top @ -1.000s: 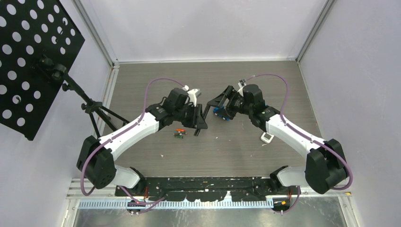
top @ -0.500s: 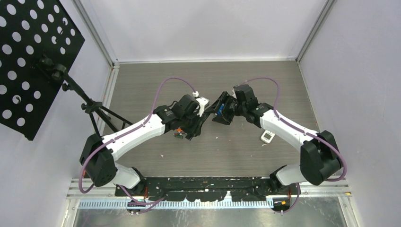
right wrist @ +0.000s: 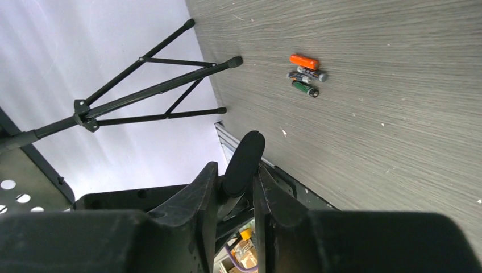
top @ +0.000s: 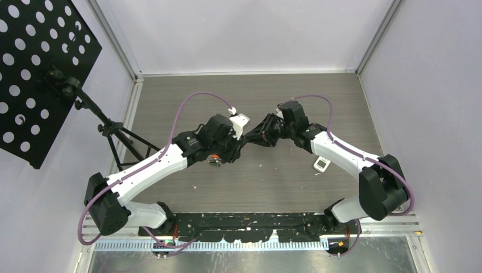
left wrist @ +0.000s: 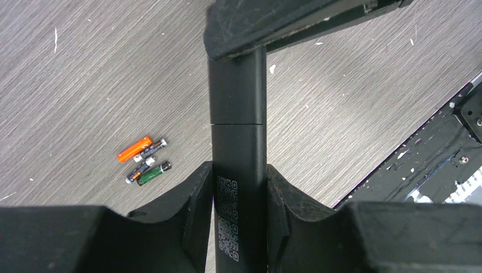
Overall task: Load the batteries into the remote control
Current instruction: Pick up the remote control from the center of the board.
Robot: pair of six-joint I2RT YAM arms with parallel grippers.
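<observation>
Far left: a black perforated panel (top: 40,68) on a tripod stand (top: 113,133), feet at the left edge of the grey wood-grain table (top: 284,182). The left arm reaches in toward table centre. The left gripper (left wrist: 240,176) is clamped on the remote control (left wrist: 237,114), a long, slim black bar, with both fingers pressed against its sides. A QR label (left wrist: 227,196) sits on the remote's face between the fingers. In the left wrist view a seam crosses the remote partway up its body. The batteries (left wrist: 143,161) lie loose on the table in a tight cluster, left of the remote in the left wrist view and just beside the left gripper in the top view, untouched by either gripper. The orange battery (left wrist: 134,149) lies on the outer side of the cluster, against a dark one. A green-black battery (left wrist: 153,172) lies on the opposite side. I cannot count the dark cells with certainty. At centre the two arms meet tip to tip, the remote spanning between them and raised off the table. The right gripper (right wrist: 236,170) is closed on the remote's other, rounded end, a finger on each side. Right of the grippers, near the right forearm, a small white square piece (top: 321,165) rests on the table, well apart from the batteries.
</observation>
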